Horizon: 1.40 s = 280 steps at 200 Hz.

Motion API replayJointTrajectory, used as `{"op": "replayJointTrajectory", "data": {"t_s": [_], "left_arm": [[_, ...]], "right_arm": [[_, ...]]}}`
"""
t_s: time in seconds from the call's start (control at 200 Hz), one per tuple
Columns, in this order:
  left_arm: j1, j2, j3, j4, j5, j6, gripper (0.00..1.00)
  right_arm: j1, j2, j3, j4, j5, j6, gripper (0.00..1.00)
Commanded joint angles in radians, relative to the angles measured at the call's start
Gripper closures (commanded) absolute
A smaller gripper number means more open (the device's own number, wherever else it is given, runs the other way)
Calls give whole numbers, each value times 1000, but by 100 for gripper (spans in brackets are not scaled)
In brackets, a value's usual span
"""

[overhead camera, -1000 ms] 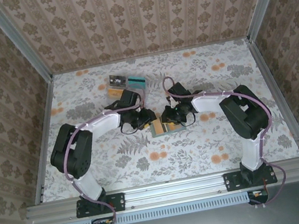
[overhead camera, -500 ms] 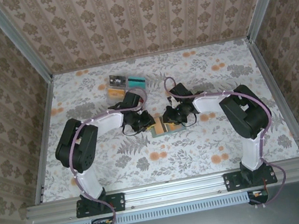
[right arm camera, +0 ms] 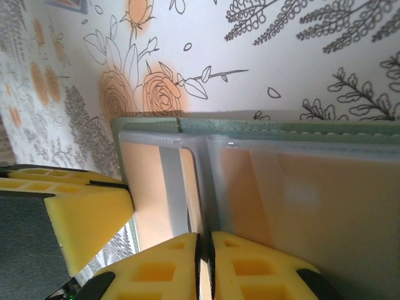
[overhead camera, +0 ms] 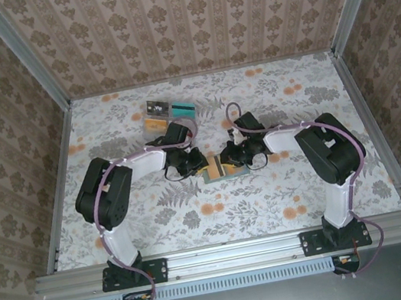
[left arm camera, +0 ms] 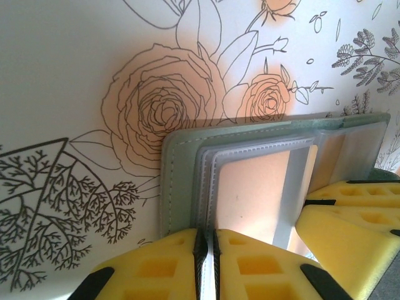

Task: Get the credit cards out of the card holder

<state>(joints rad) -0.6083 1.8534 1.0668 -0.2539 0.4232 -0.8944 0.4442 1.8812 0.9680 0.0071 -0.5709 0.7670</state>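
The card holder (overhead camera: 220, 170) lies open on the flowered table between both grippers. Its grey-green cover (left arm camera: 178, 181) and clear inner sleeves fill the left wrist view, a tan-orange credit card (left arm camera: 250, 194) showing through one sleeve. My left gripper (left arm camera: 207, 265) is shut on a thin sleeve leaf at the holder's near edge. My right gripper (right arm camera: 204, 265) is shut on another thin leaf near the middle fold, tan-orange cards (right arm camera: 300, 206) lying in the sleeves on either side. In the top view the left gripper (overhead camera: 198, 167) and right gripper (overhead camera: 228, 160) almost meet over the holder.
A clear tray with colourful cards (overhead camera: 169, 111) stands behind the left gripper toward the back. The right gripper's yellow fingers (left arm camera: 350, 215) crowd the left wrist view, and a left finger (right arm camera: 81, 212) sits close in the right wrist view. Metal posts frame the table.
Both grippers have closed in on the card holder and their jaws have narrowed onto its leaves. The left arm's elbow has swung inward to the right.
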Motion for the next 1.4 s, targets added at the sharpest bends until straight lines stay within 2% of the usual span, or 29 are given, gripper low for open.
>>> {"op": "replayJointTrajectory", "data": {"t_s": [0.0, 0.07, 0.205, 0.315, 0.425, 0.585, 0.955, 1.045, 1.175, 1.395], "left_arm": [[-10, 44, -4, -41, 3, 14, 87], [-10, 48, 2, -45, 5, 18, 90], [-10, 57, 15, -52, 12, 25, 91], [-10, 58, 20, -56, 12, 28, 91], [-8, 52, 24, -67, 4, 34, 90], [4, 39, 18, -77, -1, 38, 83], [12, 32, 24, -76, 7, 45, 83], [12, 32, 27, -77, 12, 48, 83], [10, 39, 32, -84, 11, 52, 83], [8, 47, 3, -72, 11, 43, 84]], "right_arm": [[1, -9, -37, 105, -69, 38, 85], [1, -14, -42, 115, -75, 36, 85], [-2, -21, -48, 142, -90, 40, 85], [-2, -26, -53, 143, -86, 37, 88], [-5, -45, -62, 125, -54, 25, 92], [-23, -87, -95, 100, -4, -5, 95], [-37, -98, -115, 72, 45, -21, 94], [-38, -91, -111, 73, 32, -19, 91], [-37, -70, -102, 107, -57, -6, 74], [-35, -42, -73, 45, -51, -30, 71]]}}
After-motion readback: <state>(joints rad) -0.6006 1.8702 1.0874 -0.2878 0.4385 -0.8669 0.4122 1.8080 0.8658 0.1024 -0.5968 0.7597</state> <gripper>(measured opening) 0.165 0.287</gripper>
